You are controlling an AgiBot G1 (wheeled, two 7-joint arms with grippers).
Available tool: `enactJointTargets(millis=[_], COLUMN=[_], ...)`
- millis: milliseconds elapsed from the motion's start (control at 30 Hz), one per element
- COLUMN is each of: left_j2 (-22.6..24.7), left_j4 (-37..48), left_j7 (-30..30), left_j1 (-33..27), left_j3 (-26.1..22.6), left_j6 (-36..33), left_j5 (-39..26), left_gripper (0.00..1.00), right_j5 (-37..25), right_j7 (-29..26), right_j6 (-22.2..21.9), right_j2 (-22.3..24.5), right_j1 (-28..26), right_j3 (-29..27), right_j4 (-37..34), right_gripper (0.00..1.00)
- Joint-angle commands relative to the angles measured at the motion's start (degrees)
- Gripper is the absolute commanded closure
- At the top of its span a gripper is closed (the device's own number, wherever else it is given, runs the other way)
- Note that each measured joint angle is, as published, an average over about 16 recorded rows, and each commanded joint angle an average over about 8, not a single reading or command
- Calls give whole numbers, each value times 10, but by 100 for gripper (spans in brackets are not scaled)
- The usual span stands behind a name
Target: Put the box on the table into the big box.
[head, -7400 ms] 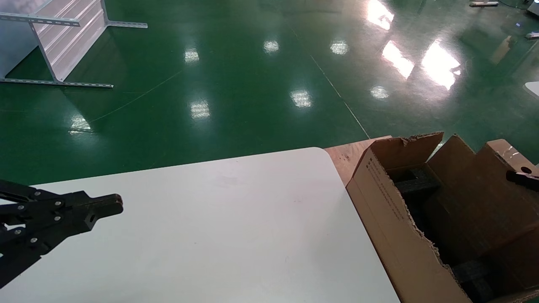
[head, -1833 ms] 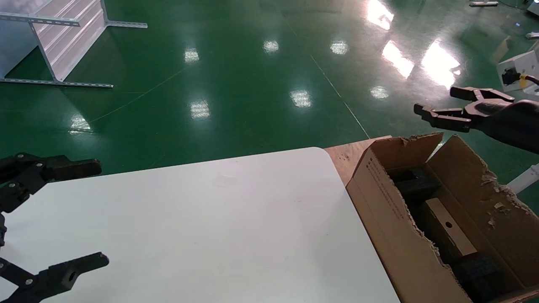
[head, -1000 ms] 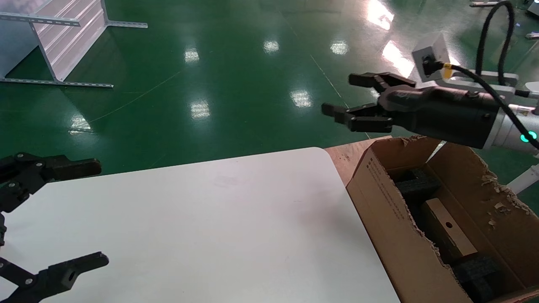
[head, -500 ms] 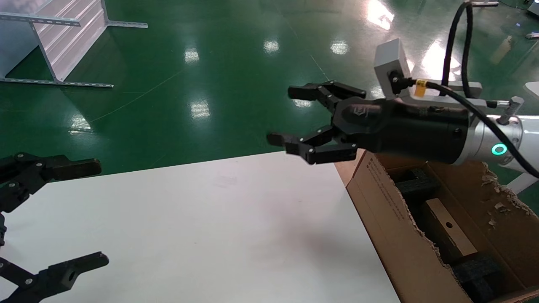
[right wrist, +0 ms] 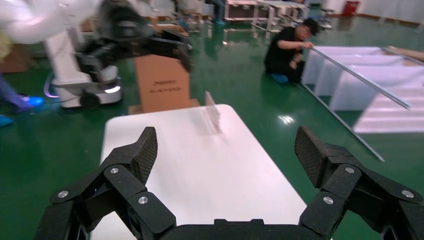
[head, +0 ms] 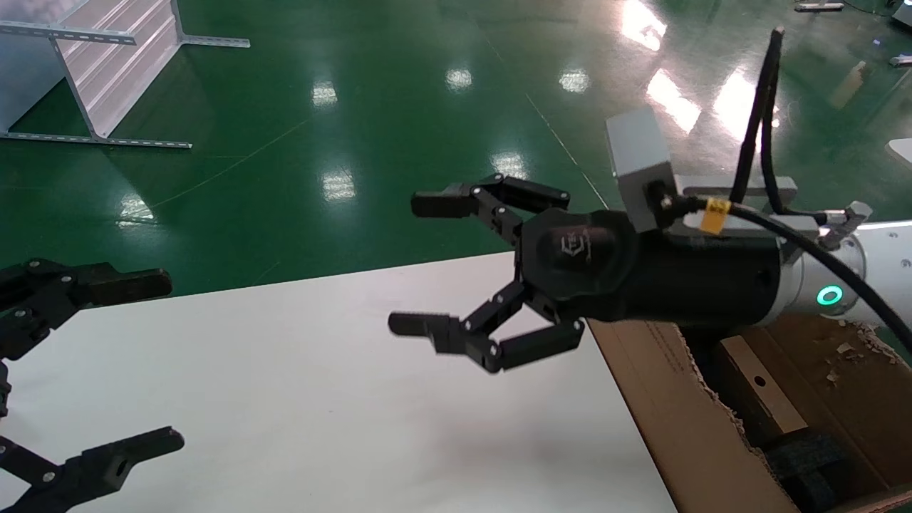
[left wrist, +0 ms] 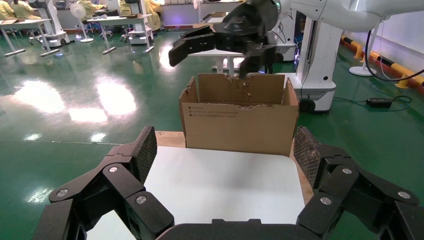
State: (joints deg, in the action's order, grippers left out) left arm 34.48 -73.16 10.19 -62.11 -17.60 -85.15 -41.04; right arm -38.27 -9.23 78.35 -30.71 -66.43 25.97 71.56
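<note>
Head view: we see the right gripper (head: 420,267) spread wide over the table (head: 299,399), empty. The box (head: 755,392) lies inside the big box (head: 684,427) among foam blocks (head: 805,463). The left gripper (head: 135,363) hangs open at the table's left edge.

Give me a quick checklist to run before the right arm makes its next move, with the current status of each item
1. The box is inside the big box: ok, it lies among the black foam blocks.
2. Right gripper empty: ok, jaws wide open, nothing between them.
3. Right gripper clear of the carton: ok, it hangs in the air over the table, past the carton's torn edge.
4. Left gripper out of the way: ok, open and empty at the table's left end, apart from the right arm.
5. Another box waiting on the table: not ok, none shows on the tabletop in any view.
6. The box sits flat and settled: cannot tell, the right arm hides part of the carton.
</note>
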Motion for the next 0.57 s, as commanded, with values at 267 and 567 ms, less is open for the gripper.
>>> enactJointTargets(millis=[267, 567], left_j2=[0, 0], left_j4=[0, 0], left_j7=[0, 0], left_j1=[0, 0], left_j3=[0, 0], left_j6=[0, 0], left_j5=[0, 0], left_gripper=[0, 0], right_j5=[-34, -44], right_j7=[-14, -17], right_j6=[70, 91], right_j2=[-41, -53], right_j1=[46, 61], right_j3=[-95, -123], right_j4=[19, 25], right_gripper=[0, 0])
